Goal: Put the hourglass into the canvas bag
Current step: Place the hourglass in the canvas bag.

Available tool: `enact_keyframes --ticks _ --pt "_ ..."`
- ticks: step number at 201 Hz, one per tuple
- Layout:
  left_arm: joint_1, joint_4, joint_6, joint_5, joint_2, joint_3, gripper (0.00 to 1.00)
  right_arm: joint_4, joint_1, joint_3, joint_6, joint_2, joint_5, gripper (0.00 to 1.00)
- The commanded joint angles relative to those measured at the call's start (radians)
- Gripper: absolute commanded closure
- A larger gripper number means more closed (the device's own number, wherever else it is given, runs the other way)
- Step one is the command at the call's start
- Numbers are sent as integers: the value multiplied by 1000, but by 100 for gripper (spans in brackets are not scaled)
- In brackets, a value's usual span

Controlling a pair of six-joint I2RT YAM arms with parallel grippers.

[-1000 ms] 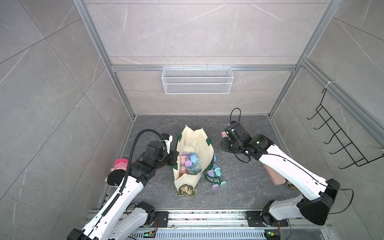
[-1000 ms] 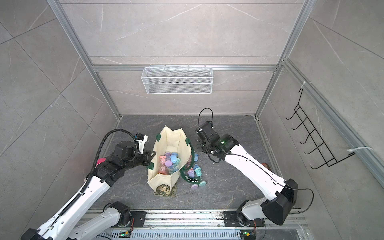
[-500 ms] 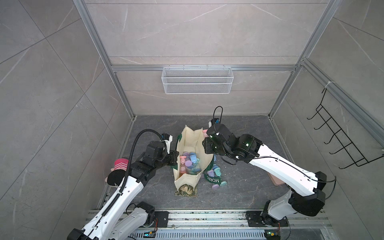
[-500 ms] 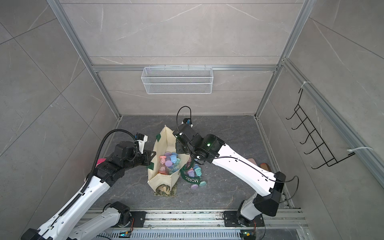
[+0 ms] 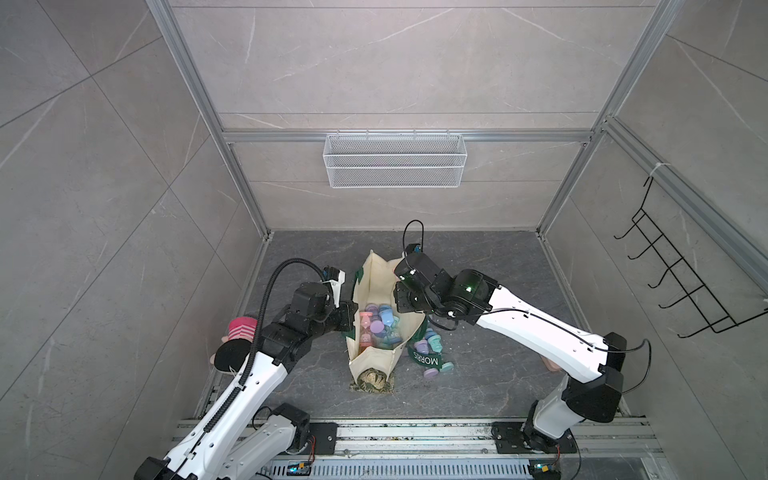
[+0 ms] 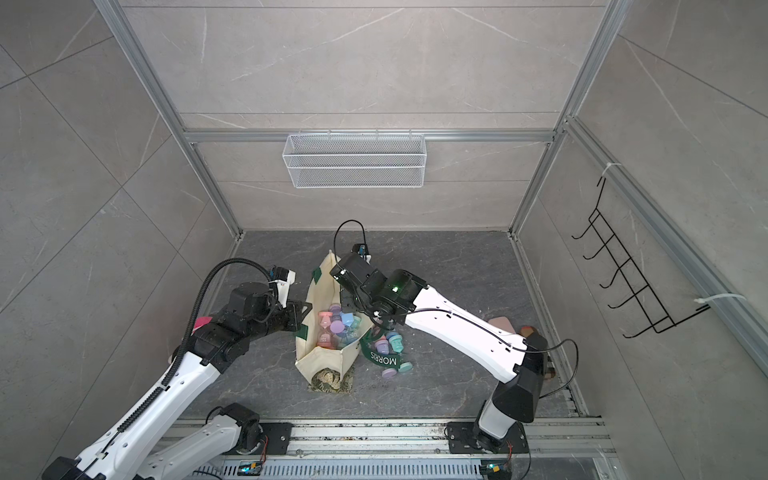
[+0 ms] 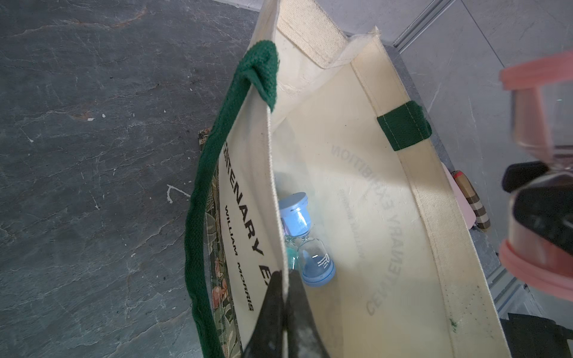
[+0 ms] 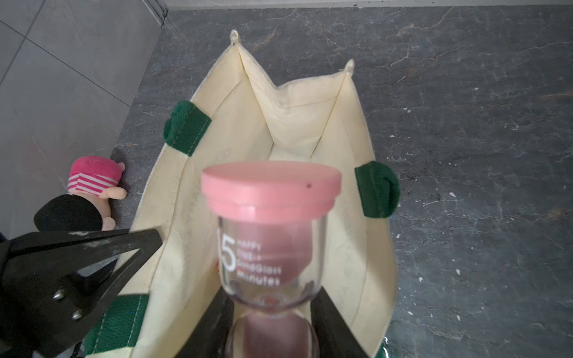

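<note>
The cream canvas bag [image 5: 374, 278] [image 6: 322, 291] stands open on the floor, with several pastel hourglasses [image 5: 380, 324] inside. My left gripper [image 5: 353, 320] [image 7: 284, 276] is shut on the bag's side rim [image 7: 273, 173] and holds the mouth open. My right gripper [image 8: 269, 297] is shut on the waist of a pink-capped hourglass [image 8: 269, 217] [image 7: 539, 124] marked "5 minutes". It hangs over the bag's open mouth [image 8: 294, 117]. In both top views the right wrist [image 5: 415, 286] hides that hourglass.
More hourglasses [image 5: 432, 345] lie on the floor beside the bag, under the green MORRIS strap [image 5: 428, 359]. A plush toy [image 5: 239, 332] [image 8: 96, 179] lies by the left wall. A wire basket [image 5: 395, 166] hangs on the back wall, a hook rack [image 5: 681, 282] on the right wall.
The right arm has swung left from beside the bag to above its mouth, carrying the pink hourglass. The left arm has stayed put on the rim.
</note>
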Motion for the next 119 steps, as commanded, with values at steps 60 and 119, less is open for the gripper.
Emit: enact_keyframes --ticks 60,119 --pt "-4 34 17 6 -41 2 100 32 7 54 52 160 -73 100" --pt "-4 33 16 10 -46 2 100 49 5 72 74 251 -128 100"
